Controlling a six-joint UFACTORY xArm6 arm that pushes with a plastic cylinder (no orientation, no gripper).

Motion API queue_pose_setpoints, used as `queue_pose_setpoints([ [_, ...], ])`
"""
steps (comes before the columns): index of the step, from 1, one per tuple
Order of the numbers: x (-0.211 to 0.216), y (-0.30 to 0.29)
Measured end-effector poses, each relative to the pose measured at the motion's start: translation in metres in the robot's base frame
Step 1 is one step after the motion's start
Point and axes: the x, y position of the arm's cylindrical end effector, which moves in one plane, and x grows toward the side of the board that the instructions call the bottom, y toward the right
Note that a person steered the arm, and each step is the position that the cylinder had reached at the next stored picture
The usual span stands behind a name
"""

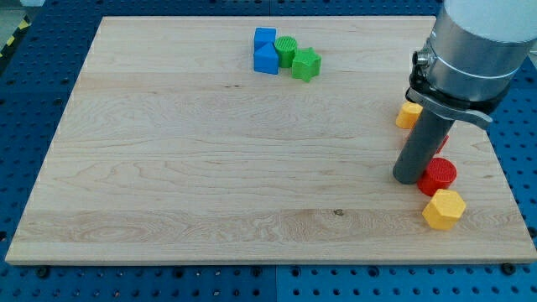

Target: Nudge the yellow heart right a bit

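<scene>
A yellow block [408, 115] lies near the board's right edge, partly hidden behind the arm; it seems to be the heart, but its shape is hard to make out. My tip [409, 179] rests on the board below it, well apart from it. The tip stands just left of a red cylinder [439, 175], close to or touching it. A yellow hexagon [444, 209] lies right below the red cylinder.
A second red block [442, 143] peeks out behind the rod's right side. At the view's top middle, two blue blocks [265, 50], a green cylinder [286, 50] and a green star [306, 64] sit clustered. The wooden board [210, 168] ends just right of the yellow hexagon.
</scene>
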Motion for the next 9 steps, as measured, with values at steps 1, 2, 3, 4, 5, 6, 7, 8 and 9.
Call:
queue_pose_setpoints([
  [1,0.000,0.000],
  [2,-0.005,-0.007],
  [3,-0.035,-0.040],
  [4,-0.068,-0.072],
  [5,-0.082,-0.086],
  [6,-0.085,-0.086],
  [7,-0.112,-0.086],
  [8,-0.121,-0.086],
  [9,-0.121,-0.082],
])
